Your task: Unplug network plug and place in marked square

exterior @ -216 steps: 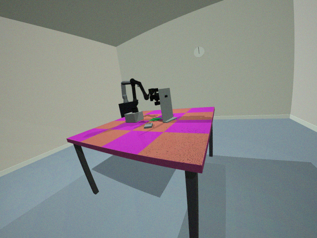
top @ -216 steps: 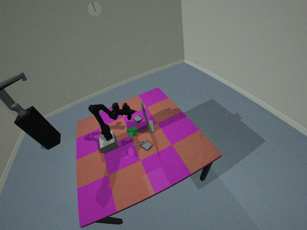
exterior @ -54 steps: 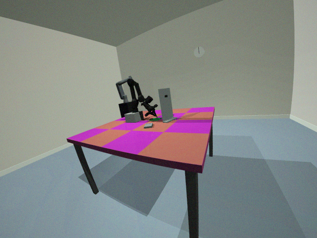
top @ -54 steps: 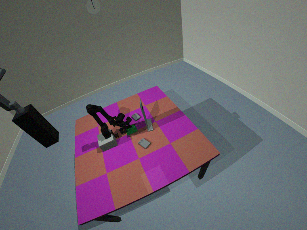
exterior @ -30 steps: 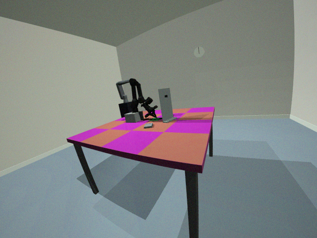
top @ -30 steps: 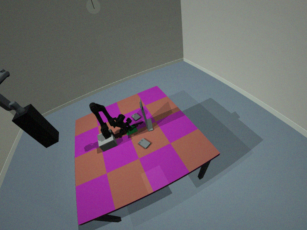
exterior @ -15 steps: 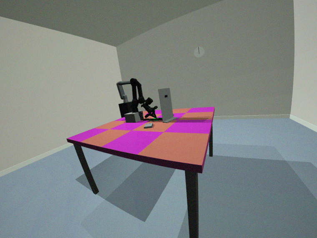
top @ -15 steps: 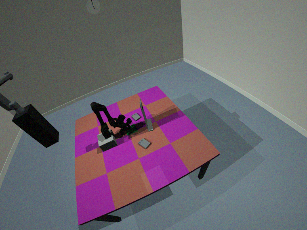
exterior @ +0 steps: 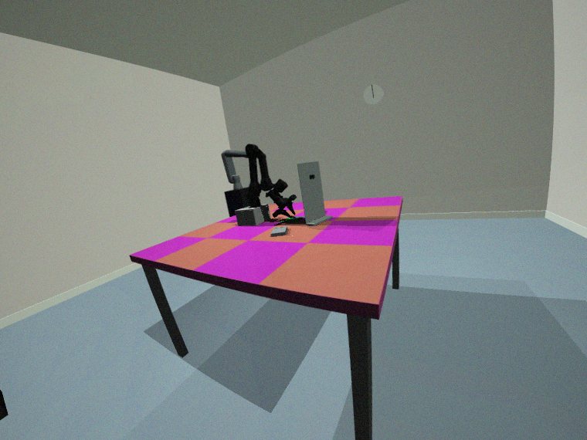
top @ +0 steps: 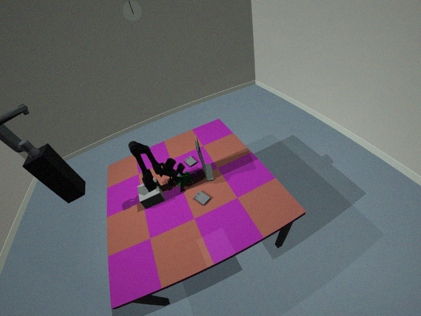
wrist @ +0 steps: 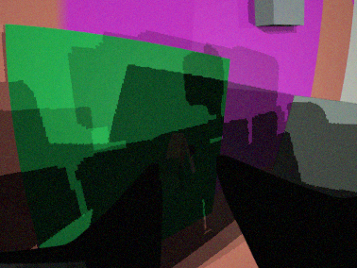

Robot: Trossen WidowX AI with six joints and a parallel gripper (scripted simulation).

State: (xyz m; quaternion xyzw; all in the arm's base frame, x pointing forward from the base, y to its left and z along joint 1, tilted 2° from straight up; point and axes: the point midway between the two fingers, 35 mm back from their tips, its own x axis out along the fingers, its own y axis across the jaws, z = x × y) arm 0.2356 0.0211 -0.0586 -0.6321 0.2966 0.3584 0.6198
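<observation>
The marked green square [top: 185, 176] [wrist: 47, 52] lies on the table in front of the upright grey panel [top: 205, 166] [exterior: 311, 196]. The panel has a dark opening [exterior: 311, 176] high up. My gripper [exterior: 284, 217] [wrist: 187, 167] is low over the square, its two black fingers apart. A small dark brownish piece, which looks like the plug [wrist: 177, 145], shows inside the square just beyond the fingertips in the wrist view, in deep shadow. It is not held between the fingers. Its tab cannot be made out, and the plug is too small to see in the top and exterior views.
The panel's grey foot [wrist: 331, 151] is right of the square in the wrist view. One flat grey block [top: 190, 161] [wrist: 288, 11] lies on a magenta tile, another flat grey block [top: 202, 198] [exterior: 279, 231] on an orange one. A grey box [top: 151, 198] [exterior: 249, 216] stands by the arm's base.
</observation>
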